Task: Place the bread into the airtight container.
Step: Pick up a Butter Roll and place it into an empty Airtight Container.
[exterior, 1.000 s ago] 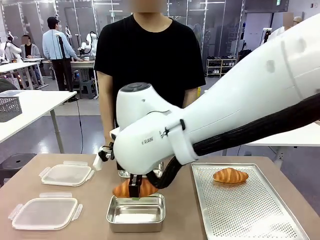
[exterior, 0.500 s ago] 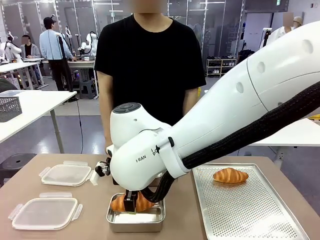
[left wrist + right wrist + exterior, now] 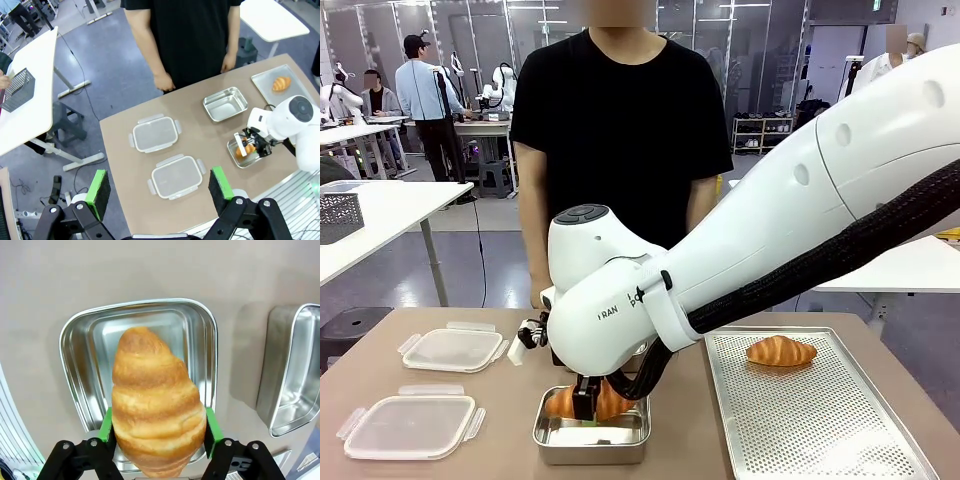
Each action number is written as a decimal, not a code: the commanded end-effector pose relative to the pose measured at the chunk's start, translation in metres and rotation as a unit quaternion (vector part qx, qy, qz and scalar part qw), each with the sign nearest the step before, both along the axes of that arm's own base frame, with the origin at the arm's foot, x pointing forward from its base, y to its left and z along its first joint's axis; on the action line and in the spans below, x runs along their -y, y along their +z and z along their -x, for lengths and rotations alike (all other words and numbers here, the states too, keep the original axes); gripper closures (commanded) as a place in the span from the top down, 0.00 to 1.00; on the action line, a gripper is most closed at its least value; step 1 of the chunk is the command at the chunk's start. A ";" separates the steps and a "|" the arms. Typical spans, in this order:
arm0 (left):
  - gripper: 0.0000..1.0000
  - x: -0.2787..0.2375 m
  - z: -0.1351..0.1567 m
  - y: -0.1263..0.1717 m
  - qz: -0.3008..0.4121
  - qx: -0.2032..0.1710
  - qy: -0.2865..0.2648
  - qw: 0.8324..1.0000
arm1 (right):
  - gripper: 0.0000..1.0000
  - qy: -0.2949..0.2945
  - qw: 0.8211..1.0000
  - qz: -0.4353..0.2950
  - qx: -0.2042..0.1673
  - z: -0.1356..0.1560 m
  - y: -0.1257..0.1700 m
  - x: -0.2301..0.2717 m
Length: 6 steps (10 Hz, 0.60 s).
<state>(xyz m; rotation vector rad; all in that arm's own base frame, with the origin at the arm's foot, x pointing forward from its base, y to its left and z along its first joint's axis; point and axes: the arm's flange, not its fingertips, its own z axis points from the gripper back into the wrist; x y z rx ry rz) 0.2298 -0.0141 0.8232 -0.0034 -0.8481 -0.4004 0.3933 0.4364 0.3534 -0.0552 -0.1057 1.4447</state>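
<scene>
Gripping golden, ridged croissant, right tool clamped on its sides, over steel container.

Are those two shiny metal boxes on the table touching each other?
Apart. The right wrist view shows a strip of bare table between the container under the croissant and the empty container beside it.

The right gripper stood low over the near steel container, at the croissant sitting in its opening. A second croissant lay on the perforated tray at right.
</scene>
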 end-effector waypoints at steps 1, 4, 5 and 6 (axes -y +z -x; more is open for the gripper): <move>1.00 0.000 -0.001 0.002 -0.001 0.001 -0.001 1.000 | 0.96 -0.012 1.000 -0.013 0.003 0.004 0.003 0.005; 1.00 0.000 -0.001 0.002 -0.001 0.001 -0.001 1.000 | 1.00 -0.011 1.000 -0.016 0.004 0.006 0.008 0.010; 1.00 0.000 -0.001 0.002 -0.001 0.001 -0.001 1.000 | 1.00 -0.009 1.000 -0.020 0.004 0.005 0.012 0.012; 1.00 0.000 -0.001 0.002 -0.001 0.001 -0.001 1.000 | 1.00 -0.005 1.000 -0.003 0.004 -0.002 0.006 0.003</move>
